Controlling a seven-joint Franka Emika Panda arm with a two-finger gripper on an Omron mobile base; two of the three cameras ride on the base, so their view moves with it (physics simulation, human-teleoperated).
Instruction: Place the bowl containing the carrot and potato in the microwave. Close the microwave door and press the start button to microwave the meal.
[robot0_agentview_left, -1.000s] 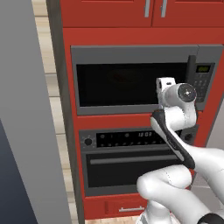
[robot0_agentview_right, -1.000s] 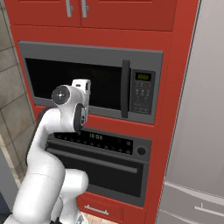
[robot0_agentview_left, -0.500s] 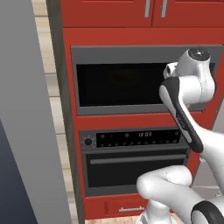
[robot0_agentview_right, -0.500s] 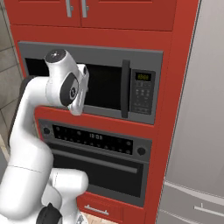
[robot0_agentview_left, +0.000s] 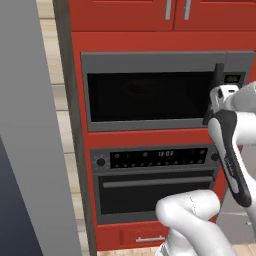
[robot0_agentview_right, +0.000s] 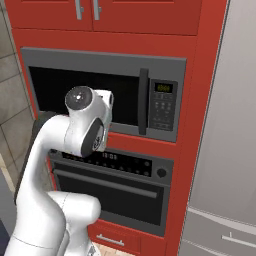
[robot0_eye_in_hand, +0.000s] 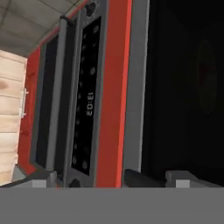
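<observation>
The end effector (robot0_eye_in_hand: 105, 177) stands wide apart, holding nothing, facing the closed microwave door (robot0_agentview_left: 150, 92). One microwave (robot0_agentview_right: 165, 75), one oven (robot0_agentview_right: 125, 185) at 6 o'clock beneath it.

Rolled sideways: microwave door (robot0_eye_in_hand: 183, 87) dark glass beside oven (robot0_eye_in_hand: 85, 100) control panel.

- Arm (robot0_agentview_right: 47, 200): glossy white shell, rounded segments, smooth with thin visible seams at this resolution.
- Joints: dark grey to black bands between the white links (clearest in the left base view, as a long dark strip along the forearm (robot0_agentview_left: 231, 155)).
- Wrist housing (robot0_agentview_right: 86, 122): white, with a round grey end cap and a dark oval inset.
- No legible markings or cables.
</observation>
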